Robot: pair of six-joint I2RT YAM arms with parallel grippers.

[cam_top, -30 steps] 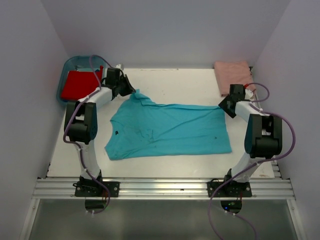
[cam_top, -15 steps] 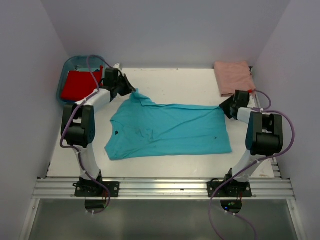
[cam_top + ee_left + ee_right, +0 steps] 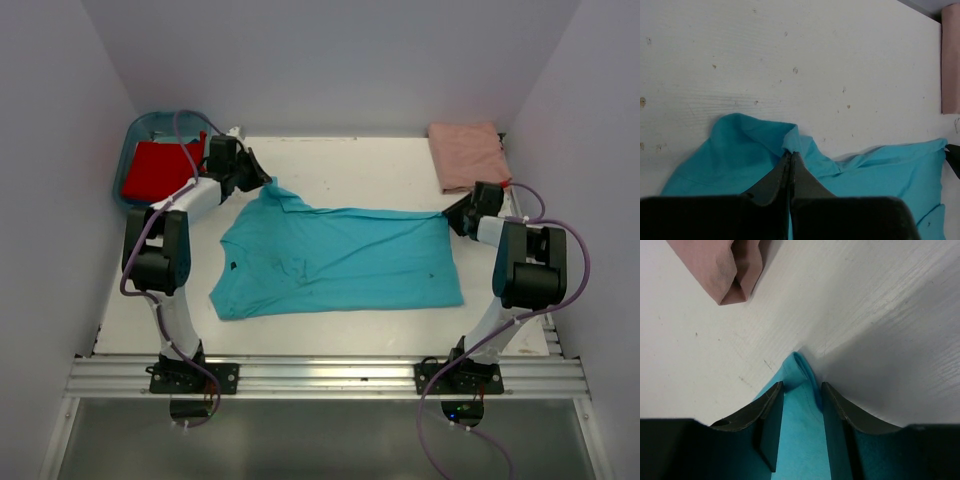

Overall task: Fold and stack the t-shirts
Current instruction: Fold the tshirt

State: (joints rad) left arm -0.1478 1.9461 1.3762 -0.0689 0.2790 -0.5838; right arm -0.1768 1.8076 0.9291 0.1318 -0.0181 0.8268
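Item one: turquoise t-shirt, spread flat across the middle of the white tabletop, long axis running left to right, with a small dark neck label near its left end and a few dark specks on the cloth. Its far left corner is drawn up into a peaked fold. Item two: left gripper, set at that far left corner of the turquoise t-shirt. Its jaws are pressed together on the peaked fold, and the left wrist view shows the two black fingertips meeting with the cloth pinched between them. Item three: right gripper, set at the far right corner of the turquoise t-shirt. Its jaws stand apart, one finger on either side of the rolled corner of the cloth, which pokes out past the tips. Whether the pads already press the cloth cannot be told. Item four: pale salmon-pink t-shirt, folded into a compact block, lying on the tabletop beyond the far right corner of the turquoise t-shirt and apart from it. The right wrist view shows its folded edge just beyond that corner. Item five: red t-shirt, bundled inside the blue plastic tub, which stands beyond and to the left of the far left corner of the turquoise t-shirt, behind the left arm.
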